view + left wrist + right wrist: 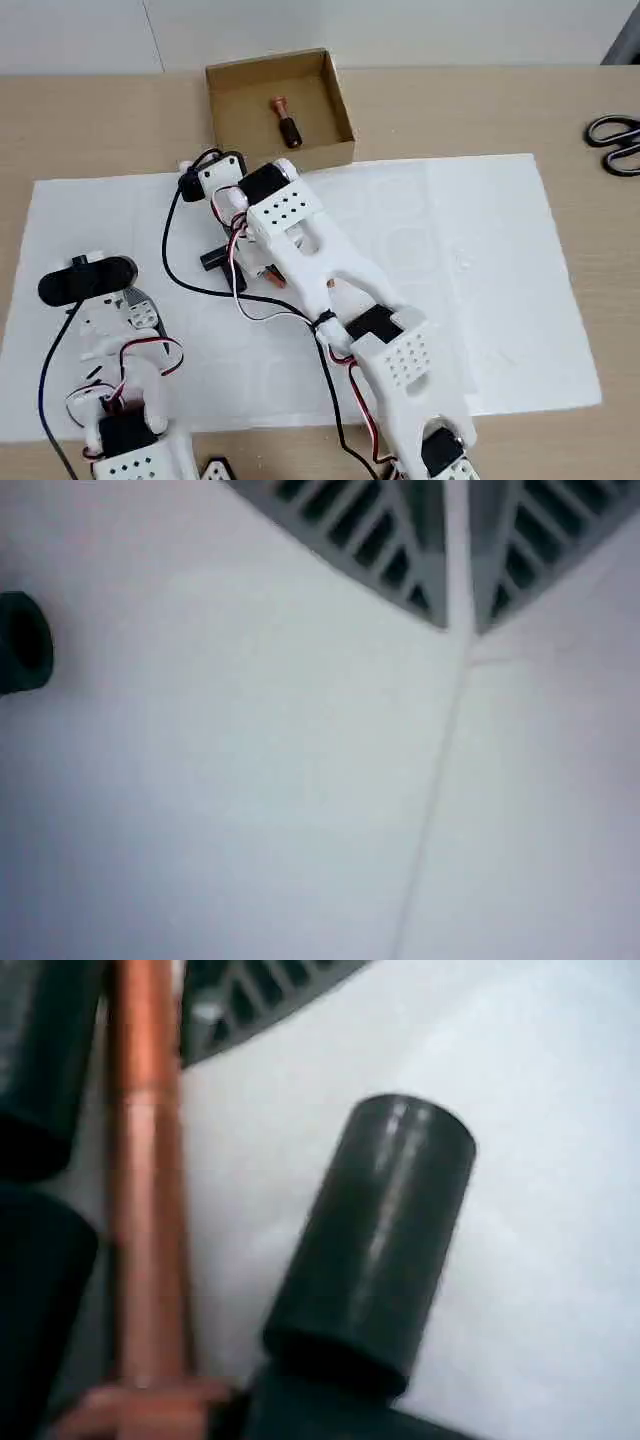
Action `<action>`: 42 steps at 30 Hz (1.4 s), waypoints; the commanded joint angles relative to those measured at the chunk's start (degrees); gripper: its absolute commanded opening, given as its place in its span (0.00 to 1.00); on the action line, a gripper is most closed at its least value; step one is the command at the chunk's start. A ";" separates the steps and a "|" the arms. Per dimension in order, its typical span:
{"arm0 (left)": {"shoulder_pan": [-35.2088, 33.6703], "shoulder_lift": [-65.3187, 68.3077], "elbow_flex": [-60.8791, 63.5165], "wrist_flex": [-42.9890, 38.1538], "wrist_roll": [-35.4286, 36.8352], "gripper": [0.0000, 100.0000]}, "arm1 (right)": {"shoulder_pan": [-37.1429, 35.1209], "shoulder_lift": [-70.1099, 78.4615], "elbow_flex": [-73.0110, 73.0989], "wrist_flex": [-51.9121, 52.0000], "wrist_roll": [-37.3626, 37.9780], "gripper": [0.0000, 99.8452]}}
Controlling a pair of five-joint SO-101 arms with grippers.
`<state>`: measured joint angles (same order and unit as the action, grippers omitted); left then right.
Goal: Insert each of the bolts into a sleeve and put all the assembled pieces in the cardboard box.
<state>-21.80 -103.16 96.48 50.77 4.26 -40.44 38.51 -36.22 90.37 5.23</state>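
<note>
**Counting pieces: one boxed, one bolt and at least two sleeves loose**

Working over one white sheet [480, 260] on one wooden table [100, 110] with two arms. Showing one cardboard box [320, 152] at 12 o'clock, near wall just beside the sheet's far edge. Holding inside it one assembled piece [286, 118], copper end toward 12 o'clock, dark end toward 6.

Placing the right gripper [245, 268] just at 6 o'clock of the box, low over the sheet, under an arm stretched in from 5 o'clock. Cannot tell whether spread or pinching. Close before it: one copper bolt [145, 1180] and at least two dark sleeves [385, 1230], just beside the bolt, not around it. More dark shapes against the bolt's other side; cannot tell what.

Sitting at 8 o'clock, over the sheet near its 9 o'clock edge: the left gripper [456, 620], tips pressed close with nothing between. One dark rounded end [20, 645] on the sheet nearby; kind unclear.

Leaving a wide plain stretch of sheet from the right arm to the 3 o'clock edge. One pair of scissors [615, 145] at 2 o'clock, off the sheet, at the table's edge, well apart from both arms. One black cable [170, 245] looping across the narrow strip between the two arms.
</note>
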 commanded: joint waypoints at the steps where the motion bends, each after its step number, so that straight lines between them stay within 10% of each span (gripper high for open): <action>1: -0.18 -0.53 -0.31 0.18 0.18 0.01 | 0.48 -0.40 -0.18 -0.66 0.18 0.20; 42: -0.18 -0.53 -0.31 0.18 0.18 0.01 | 2.07 5.85 0.00 -3.12 0.35 0.12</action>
<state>-21.80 -103.16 96.48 50.77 4.26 -38.77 43.60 -36.40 87.91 5.23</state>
